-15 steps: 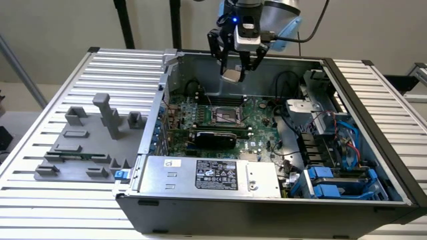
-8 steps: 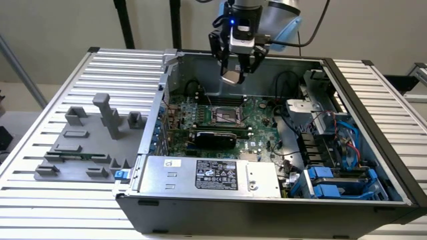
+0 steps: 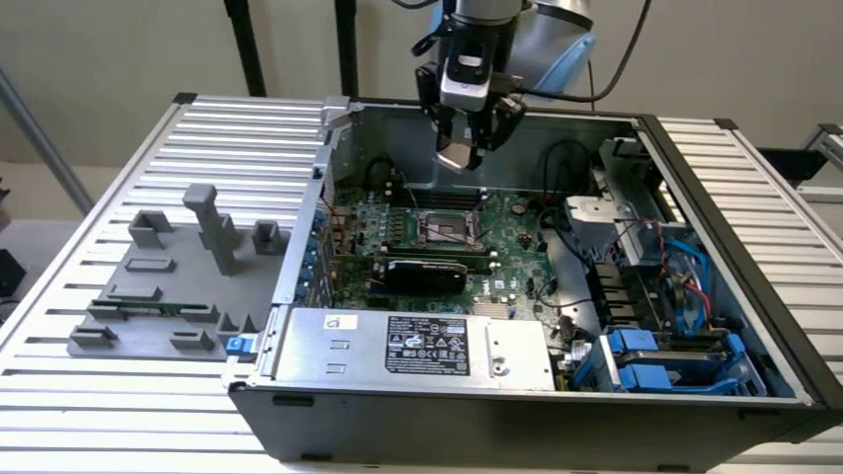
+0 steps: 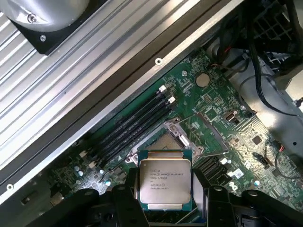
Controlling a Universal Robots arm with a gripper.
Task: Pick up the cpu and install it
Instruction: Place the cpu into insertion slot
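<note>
Your gripper (image 3: pixel 471 144) is pinching the cpu (image 4: pixel 165 183) by two opposite edges. A dark finger (image 4: pixel 124 201) is pressing on each side, and the silver printed top is facing the wrist camera. The chip is hanging in the air above the far side of the open computer case (image 3: pixel 527 430), over the green motherboard (image 4: pixel 222 113) and apart from the socket (image 3: pixel 444 229) on the board below. The case is lying on its side on a ribbed aluminium table (image 3: pixel 93 188) that is stretching out on both sides of it. On the exterior view's left, a grey fixture (image 3: pixel 172 296) with upright pegs is sitting on the slats. A silver power supply (image 3: pixel 409 346) with a black label is lying along the case's near edge. Behind the table, a plain beige wall (image 3: pixel 118 49) and black poles (image 3: pixel 244 39) are closing off the room.
</note>
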